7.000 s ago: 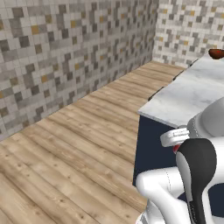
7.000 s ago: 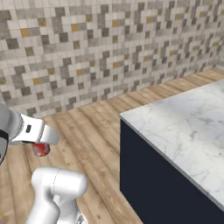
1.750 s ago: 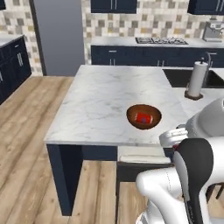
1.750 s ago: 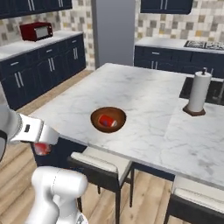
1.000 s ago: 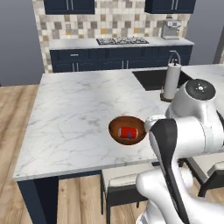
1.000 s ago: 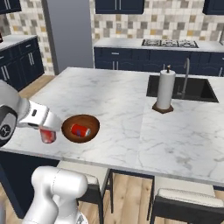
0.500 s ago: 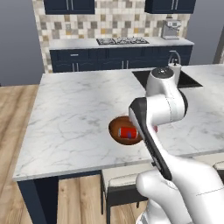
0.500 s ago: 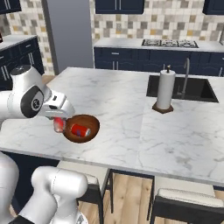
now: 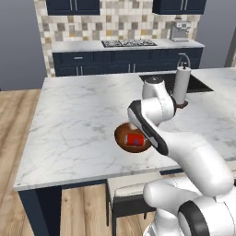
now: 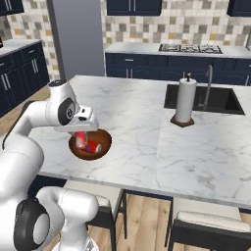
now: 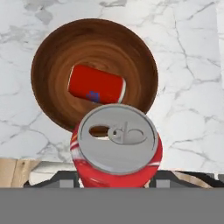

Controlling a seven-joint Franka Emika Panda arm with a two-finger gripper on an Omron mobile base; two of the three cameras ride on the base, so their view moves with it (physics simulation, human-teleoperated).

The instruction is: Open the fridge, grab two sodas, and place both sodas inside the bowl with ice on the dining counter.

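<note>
A wooden bowl [image 11: 52, 65] on the marble counter [image 9: 78, 120] holds one soda can [image 11: 96, 85] on its side; the gripper [image 10: 81, 139], clamped on a second can [image 11: 116, 148], hovers above.

No readable text, brand or number is found. A small blue mark is seen on the red soda can [image 11: 96, 84] lying in the bowl [image 11: 48, 65], too blurred to be read.

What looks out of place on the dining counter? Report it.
One soda lies tipped on its side in the bowl rather than upright. No ice shows in the bowl. The second soda is upright in the end effector, over the bowl's near rim. Nothing spilled or damaged.
</note>
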